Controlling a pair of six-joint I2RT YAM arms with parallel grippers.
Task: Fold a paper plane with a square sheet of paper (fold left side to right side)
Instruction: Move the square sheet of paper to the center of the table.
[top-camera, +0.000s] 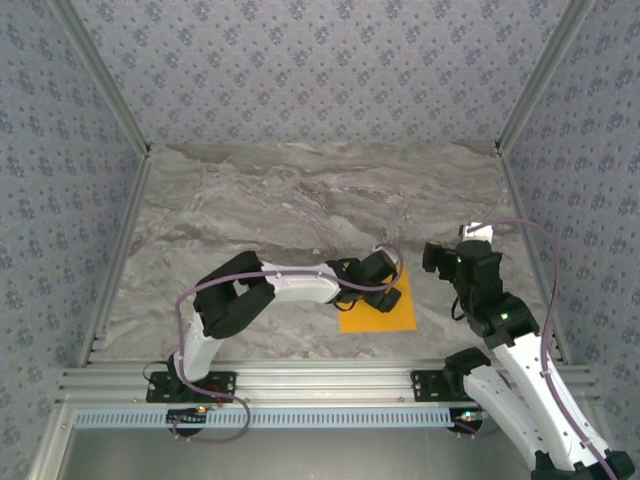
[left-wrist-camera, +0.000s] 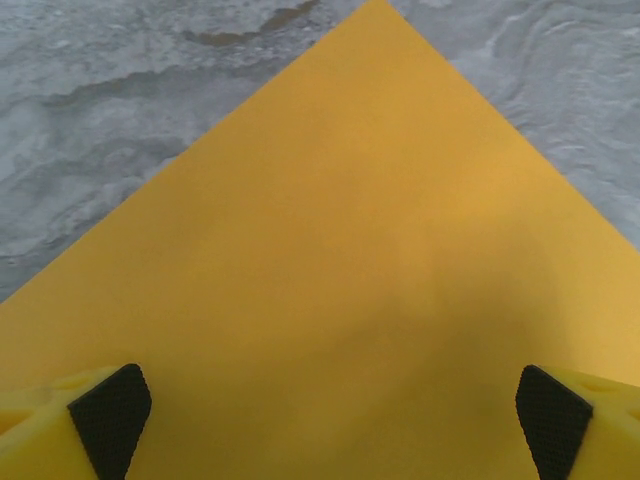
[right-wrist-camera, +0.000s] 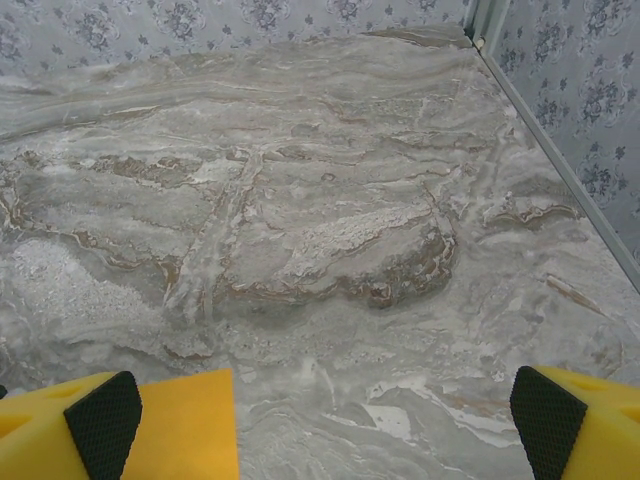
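The square sheet of paper lies flat on the marble table, orange-yellow, near the front middle. My left gripper hovers over the sheet's far left part, covering it from above. In the left wrist view the sheet spreads under the open left gripper, one corner pointing away, with nothing between the fingers. My right gripper stands open just right of the sheet. In the right wrist view a corner of the sheet lies beside the left fingertip of that gripper. The paper plane is out of view.
Aluminium frame rails and patterned walls bound the table on the left, right and back. A rail carrying both arm bases runs along the front edge. Bare marble stretches behind and to the left of the sheet.
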